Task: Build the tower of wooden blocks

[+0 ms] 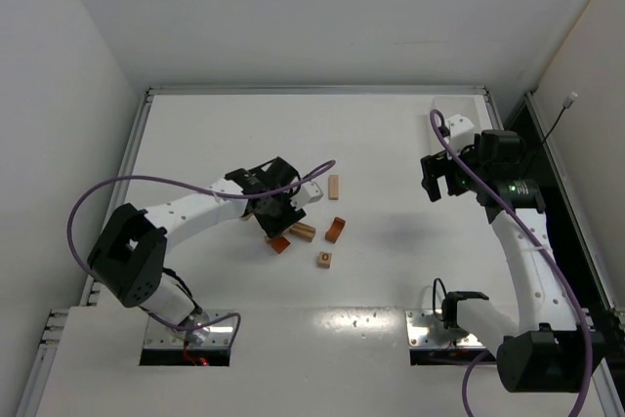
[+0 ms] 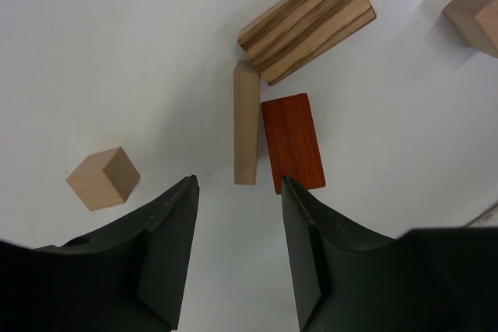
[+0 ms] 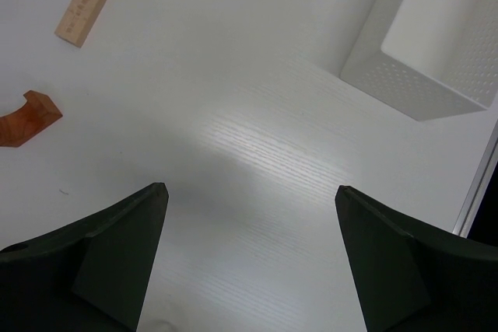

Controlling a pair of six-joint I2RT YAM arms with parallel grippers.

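The wood blocks lie loose and flat on the white table, none on top of another. In the left wrist view a striped brown block (image 2: 307,21), a thin tan block (image 2: 246,122) and a red flat block (image 2: 292,141) lie close together, with a tan cube (image 2: 103,178) off to the left. My left gripper (image 2: 238,192) hovers just short of the thin tan block's near end, jaws partly apart with nothing between them. From above I see a reddish arch piece (image 1: 335,229), a tan rectangle (image 1: 334,187) and a small cube (image 1: 324,260). My right gripper (image 3: 250,190) stands wide open over bare table.
A white perforated tray (image 3: 436,44) sits at the upper right of the right wrist view. The arch piece (image 3: 27,118) and a tan block (image 3: 82,10) lie far to the left of the right gripper. A raised rim (image 1: 312,90) borders the table's far edge.
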